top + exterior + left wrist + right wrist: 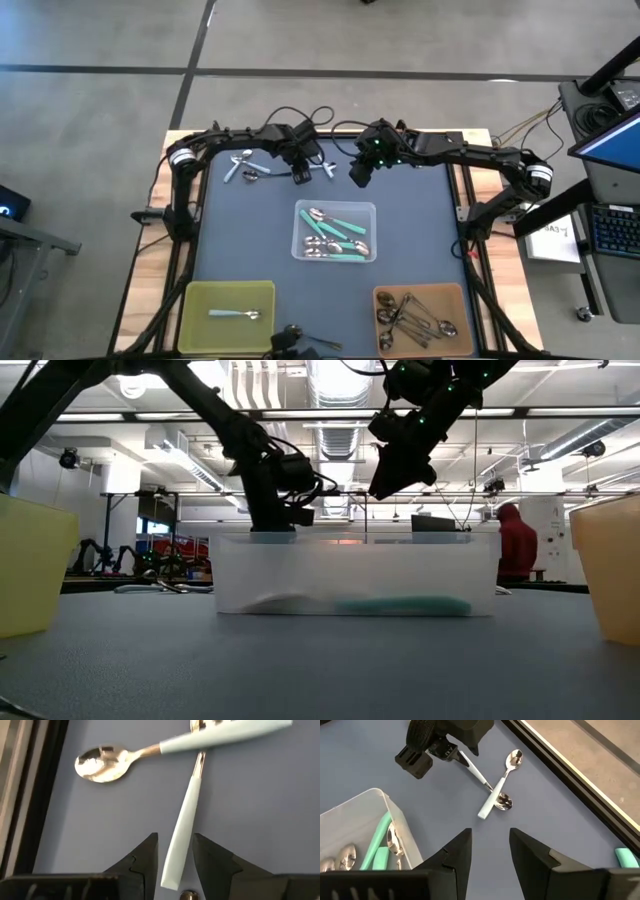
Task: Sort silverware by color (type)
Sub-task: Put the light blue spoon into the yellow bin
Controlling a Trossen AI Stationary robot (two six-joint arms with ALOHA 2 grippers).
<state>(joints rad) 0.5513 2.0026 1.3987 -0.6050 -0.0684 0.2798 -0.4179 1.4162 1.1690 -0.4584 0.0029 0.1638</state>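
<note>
Two pale-handled spoons lie crossed on the dark mat near its far edge (pixel 327 170). My left gripper (pixel 175 855) is low over them and open. Its fingers stand on either side of the free end of one spoon's handle (pixel 175 862), with a narrow gap on each side. The other spoon (pixel 102 762) lies across that handle farther up. My right gripper (pixel 362 172) hangs open, high above the mat, to the right of the pair (pixel 495 795). More pale spoons (pixel 243 166) lie at the far left.
A clear bin (pixel 300 212) at mid-table holds several teal-handled spoons. A yellow bin (pixel 195 300) at the near left holds one pale spoon. A brown bin (pixel 385 296) at the near right holds metal spoons. The table's raised frame (pixel 570 780) runs close behind the crossed spoons.
</note>
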